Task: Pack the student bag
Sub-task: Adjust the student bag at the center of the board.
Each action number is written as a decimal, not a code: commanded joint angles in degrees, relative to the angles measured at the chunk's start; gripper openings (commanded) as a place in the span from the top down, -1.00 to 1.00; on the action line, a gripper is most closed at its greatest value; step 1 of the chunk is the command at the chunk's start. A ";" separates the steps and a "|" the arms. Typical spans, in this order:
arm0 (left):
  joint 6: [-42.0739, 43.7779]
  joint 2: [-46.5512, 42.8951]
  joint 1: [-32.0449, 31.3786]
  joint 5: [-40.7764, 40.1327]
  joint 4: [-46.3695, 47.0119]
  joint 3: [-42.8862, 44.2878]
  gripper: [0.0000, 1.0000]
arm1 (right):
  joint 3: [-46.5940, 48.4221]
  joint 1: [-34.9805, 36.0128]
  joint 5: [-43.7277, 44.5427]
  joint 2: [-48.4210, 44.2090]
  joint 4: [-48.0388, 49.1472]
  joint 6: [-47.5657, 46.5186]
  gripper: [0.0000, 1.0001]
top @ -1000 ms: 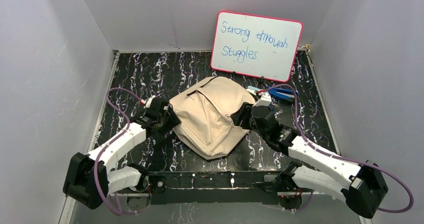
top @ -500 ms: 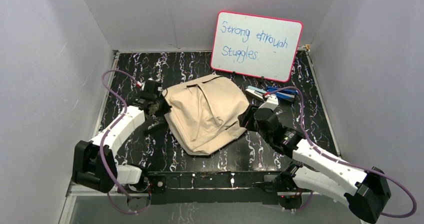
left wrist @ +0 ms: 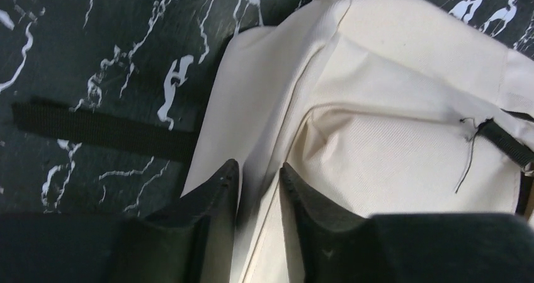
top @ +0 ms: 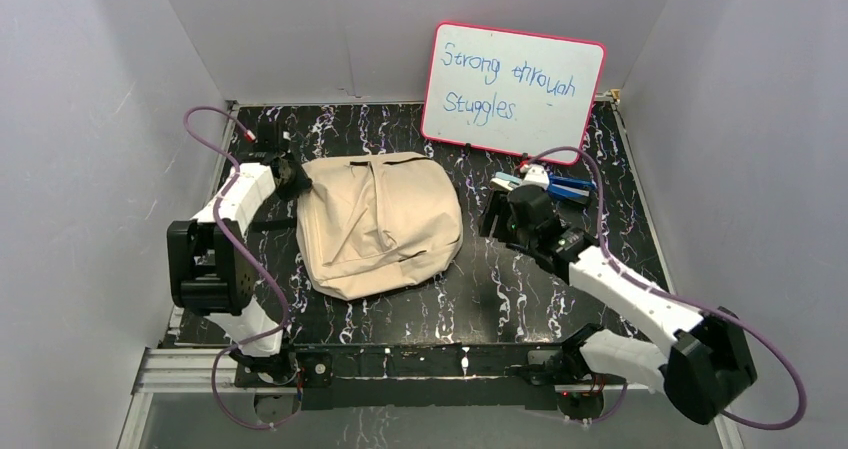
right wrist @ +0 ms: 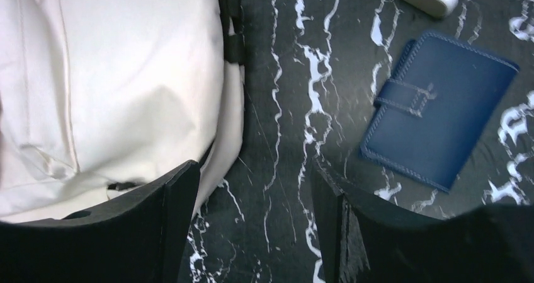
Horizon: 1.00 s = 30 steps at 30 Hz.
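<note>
Top external view shows the student bag lying flat on the black marbled table, a little toward 9 o'clock from the table centre. It is a soft cream canvas backpack with its front side up. The cloth is wrinkled, with seams and a flap line running across it, and the bottom edge at 6 o'clock is rounded. One black strap comes out from under the bag's side and lies flat on the table. A dark zipper pull with a loose thread sits on the canvas. The left gripper is at the 10 o'clock corner of the bag. In the left wrist view its two fingers are nearly together, with only a narrow gap, and a fold of the cream cloth is pinched between them, so it is clenched on the bag's edge. The right gripper is at 3 o'clock from the bag and apart from it. In the right wrist view its fingers are spread wide and only the bare table is between them, so it holds nothing. The bag's edge is just beside the finger at 9 o'clock. A blue wallet lies at 2 o'clock from this gripper. At 12 o'clock a pink-framed whiteboard stands with blue handwriting on it.
</note>
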 commanded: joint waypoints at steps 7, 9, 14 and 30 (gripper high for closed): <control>0.19 -6.20 0.73 8.17 1.83 -0.85 -0.02 | 12.74 -13.41 -32.73 19.98 12.09 -7.70 -0.60; -1.57 -9.96 0.74 6.95 0.54 -4.19 -0.05 | 14.73 -13.85 -34.29 24.04 14.29 -7.56 -0.62; -5.49 -18.92 0.73 8.44 -0.01 -14.42 -0.09 | 21.21 -13.99 -40.88 34.20 16.46 -8.01 -0.64; -4.47 -13.84 0.73 13.85 5.86 -18.96 0.65 | 16.93 -12.57 -44.51 37.57 17.82 -9.23 0.51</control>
